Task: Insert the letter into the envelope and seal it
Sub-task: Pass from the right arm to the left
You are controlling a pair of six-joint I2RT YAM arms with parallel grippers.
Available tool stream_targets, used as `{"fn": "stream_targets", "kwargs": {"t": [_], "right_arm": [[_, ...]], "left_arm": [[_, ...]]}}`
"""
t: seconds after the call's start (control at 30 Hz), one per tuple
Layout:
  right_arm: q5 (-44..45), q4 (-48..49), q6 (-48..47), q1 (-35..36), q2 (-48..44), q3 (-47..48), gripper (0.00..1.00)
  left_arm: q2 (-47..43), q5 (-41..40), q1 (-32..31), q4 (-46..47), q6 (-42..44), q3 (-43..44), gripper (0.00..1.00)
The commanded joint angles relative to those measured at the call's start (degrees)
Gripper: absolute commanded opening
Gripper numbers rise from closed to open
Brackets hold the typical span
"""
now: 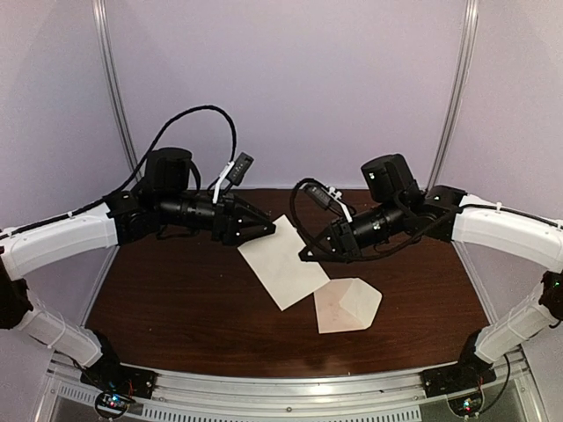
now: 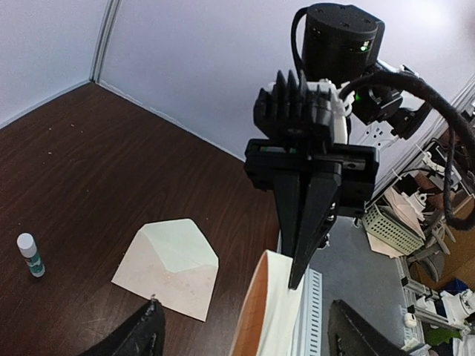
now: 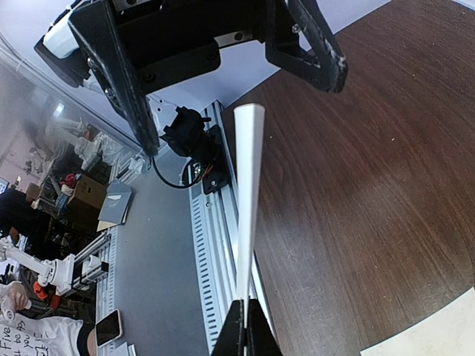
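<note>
The letter (image 1: 283,261), a white sheet, hangs in the air above the brown table. My right gripper (image 3: 245,320) is shut on its near edge, and the letter (image 3: 249,185) runs edge-on away from it. The left gripper (image 3: 245,111) stands open, its two fingers astride the sheet's far edge without pinching it. In the left wrist view the letter (image 2: 271,311) bows upward between my open left fingers (image 2: 145,334). The envelope (image 1: 346,305), pale beige-pink, lies flat on the table with its pointed flap open, to the right of and below the letter. The envelope (image 2: 167,267) shows no sheet inside.
A small glue stick (image 2: 30,254) with a white cap stands on the table at the far left of the left wrist view. A slotted aluminium rail (image 1: 290,387) runs along the table's near edge. Purple walls close in the back and sides.
</note>
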Motion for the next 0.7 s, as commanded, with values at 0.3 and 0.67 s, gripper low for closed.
{"fn": "stream_targets", "kwargs": {"t": [0.3, 0.67], "right_arm": [[-1.72, -3.79, -3.89, 0.49, 2.82, 5.70, 0.00], [-1.24, -3.90, -3.95, -1.31, -0.23, 2.24, 0.00]], "left_arm": [[2.13, 6.77, -1.78, -0.58, 2.19, 2.79, 0.25], [-2.05, 1.20, -1.26, 4.27, -0.04, -0.77, 0.00]]}}
